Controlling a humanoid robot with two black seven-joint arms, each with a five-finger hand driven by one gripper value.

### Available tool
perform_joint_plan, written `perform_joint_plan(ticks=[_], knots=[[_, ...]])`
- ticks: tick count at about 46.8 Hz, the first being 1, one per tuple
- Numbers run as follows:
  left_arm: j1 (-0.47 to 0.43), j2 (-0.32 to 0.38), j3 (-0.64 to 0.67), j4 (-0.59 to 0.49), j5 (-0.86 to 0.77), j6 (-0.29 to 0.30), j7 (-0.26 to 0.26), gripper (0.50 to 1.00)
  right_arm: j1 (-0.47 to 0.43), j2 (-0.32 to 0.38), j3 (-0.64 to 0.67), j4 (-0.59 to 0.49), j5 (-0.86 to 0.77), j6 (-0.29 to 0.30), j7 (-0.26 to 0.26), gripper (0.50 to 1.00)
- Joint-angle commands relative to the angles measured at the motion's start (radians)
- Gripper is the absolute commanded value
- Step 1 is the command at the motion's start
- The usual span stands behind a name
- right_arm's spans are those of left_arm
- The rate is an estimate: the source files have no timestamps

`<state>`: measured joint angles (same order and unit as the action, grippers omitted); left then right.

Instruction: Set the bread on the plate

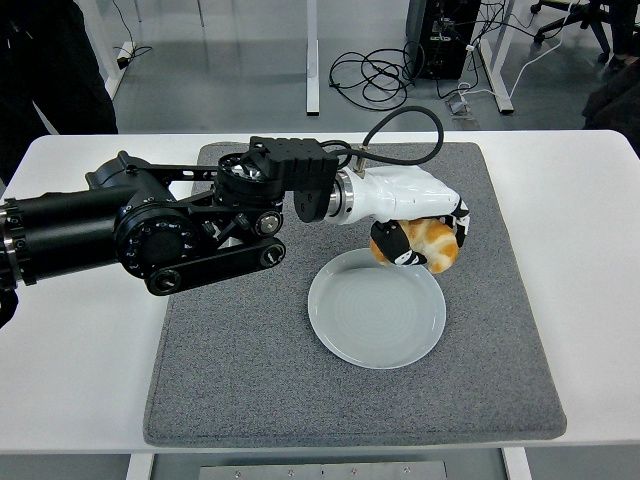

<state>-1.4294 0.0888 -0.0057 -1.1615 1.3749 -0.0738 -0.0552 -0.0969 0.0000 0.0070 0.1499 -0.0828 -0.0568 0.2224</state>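
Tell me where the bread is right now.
In the head view, the bread is right of centre, gripped in the left hand over the far right rim of the plate, above the grey mat.

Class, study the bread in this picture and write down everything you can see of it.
The bread is a small golden-brown roll with paler patches and a smooth, glossy-looking crust. Only part of it shows, because the left hand is curled around it from above, its black-and-white fingers wrapping the near side. The roll is held in the air over the far right rim of the pale plate, which lies on the grey mat. It does not appear to touch the plate yet.
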Motion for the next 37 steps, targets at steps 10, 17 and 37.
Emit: perform_joint_plan(ticks=[10, 17, 37], knots=[[0.000, 0.011, 0.069, -0.004, 0.007, -0.006, 0.000, 0.500, -0.003, 0.000, -0.001, 0.002, 0.000, 0.000, 0.000, 1.000], [0.018, 0.006, 0.082, -0.003, 0.010, -0.001, 0.001, 0.500, -0.003, 0.000, 0.001, 0.002, 0.000, 0.000, 0.000, 1.000], [0.121, -0.001, 0.098, 0.002, 0.081, 0.022, 0.005, 0.500, -0.004, 0.000, 0.008, 0.000, 0.000, -0.003, 0.000, 1.000]])
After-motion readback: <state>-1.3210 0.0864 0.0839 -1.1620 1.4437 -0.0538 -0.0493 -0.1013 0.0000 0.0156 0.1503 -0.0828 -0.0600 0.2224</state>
